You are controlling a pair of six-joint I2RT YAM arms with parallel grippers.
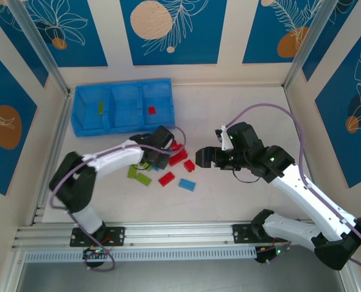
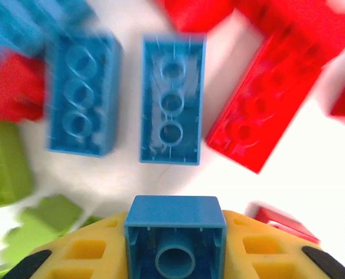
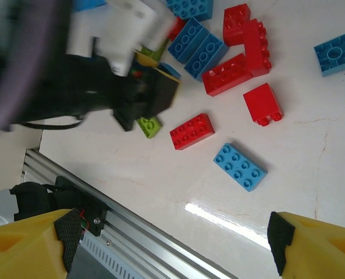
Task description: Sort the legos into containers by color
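white worktop [image 1: 241, 115] under blue-patterned walls; my left claw [image 2: 175, 258] is clamped on a small blue brick [image 2: 175, 218], above the loose legos [image 1: 174, 167], pinched at its sides for a clean lift; the tray [image 1: 122, 129] lies beyond the pile, green brick [image 1: 100, 107] in its left compartment, red brick [image 1: 151, 110] in its right, so blue likely belongs between; my right claw [image 3: 169, 238] hangs wide open, empty, beside the pile, out of the way

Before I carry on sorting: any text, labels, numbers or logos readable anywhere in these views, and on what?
No readable text anywhere.
legos: studs too small and blurred to show any embossing.
blue brick close to the left wrist camera: bare plastic, no marking.
tray: plain walls.
wall panels: leaf and circle drawings, no lettering.
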